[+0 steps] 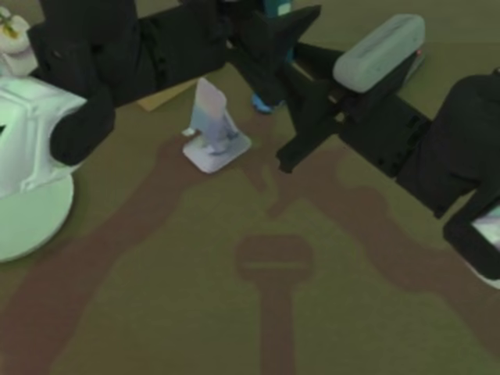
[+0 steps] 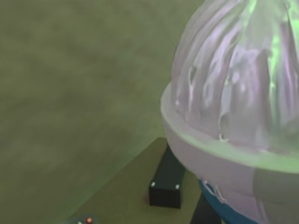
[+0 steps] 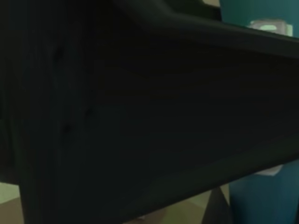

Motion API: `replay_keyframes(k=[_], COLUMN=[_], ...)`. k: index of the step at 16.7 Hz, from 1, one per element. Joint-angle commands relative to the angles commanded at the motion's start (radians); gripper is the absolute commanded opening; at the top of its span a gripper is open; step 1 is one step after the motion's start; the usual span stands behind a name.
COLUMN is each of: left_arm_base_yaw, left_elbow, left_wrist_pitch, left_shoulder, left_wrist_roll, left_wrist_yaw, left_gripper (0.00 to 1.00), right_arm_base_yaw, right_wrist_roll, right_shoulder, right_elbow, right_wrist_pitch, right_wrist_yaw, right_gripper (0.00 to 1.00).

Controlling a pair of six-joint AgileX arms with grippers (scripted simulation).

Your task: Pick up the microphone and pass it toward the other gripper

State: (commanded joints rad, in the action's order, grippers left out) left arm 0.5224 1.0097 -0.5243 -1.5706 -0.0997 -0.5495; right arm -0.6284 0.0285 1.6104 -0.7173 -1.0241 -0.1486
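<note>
The microphone [image 1: 262, 102] hangs upright above the table's back middle, and only the teal ends of its handle show past the black fingers of my left gripper [image 1: 269, 56], which is shut on it. In the left wrist view its white rounded head [image 2: 233, 93] fills the right part of the picture, with the teal handle [image 2: 229, 209] below it. My right gripper [image 1: 301, 117], the other gripper, reaches in from the right beside the handle with its fingers spread. The right wrist view is mostly dark, but the teal handle [image 3: 264, 196] and white switch strip [image 3: 268, 25] show at its edge.
A small white stand [image 1: 215, 137] sits just left of the microphone. A large white object on a round base [image 1: 23, 172] fills the left side. A tan flat piece [image 1: 168, 95] lies behind the stand. Another pale object [image 1: 488, 226] is at the right edge.
</note>
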Motion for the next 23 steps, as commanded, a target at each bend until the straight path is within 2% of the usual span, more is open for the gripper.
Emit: replay_keyframes(k=[2,3,11,23], left_arm_base_yaw=[0.0,0.0,0.0,0.0], left_elbow=[0.0,0.0,0.0,0.0], left_wrist_pitch=[0.0,0.0,0.0,0.0], left_shoulder=[0.0,0.0,0.0,0.0], left_wrist_roll=[0.0,0.0,0.0,0.0], left_wrist_yaw=[0.0,0.0,0.0,0.0], left_gripper=[0.02,0.0,0.0,0.0], right_arm_base_yaw=[0.0,0.0,0.0,0.0], right_wrist_roll=[0.0,0.0,0.0,0.0], right_shoulder=[0.0,0.0,0.0,0.0], right_elbow=[0.0,0.0,0.0,0.0], right_wrist_pitch=[0.0,0.0,0.0,0.0], right_wrist_yaw=[0.0,0.0,0.0,0.0], right_gripper=[0.0,0.0,0.0,0.9])
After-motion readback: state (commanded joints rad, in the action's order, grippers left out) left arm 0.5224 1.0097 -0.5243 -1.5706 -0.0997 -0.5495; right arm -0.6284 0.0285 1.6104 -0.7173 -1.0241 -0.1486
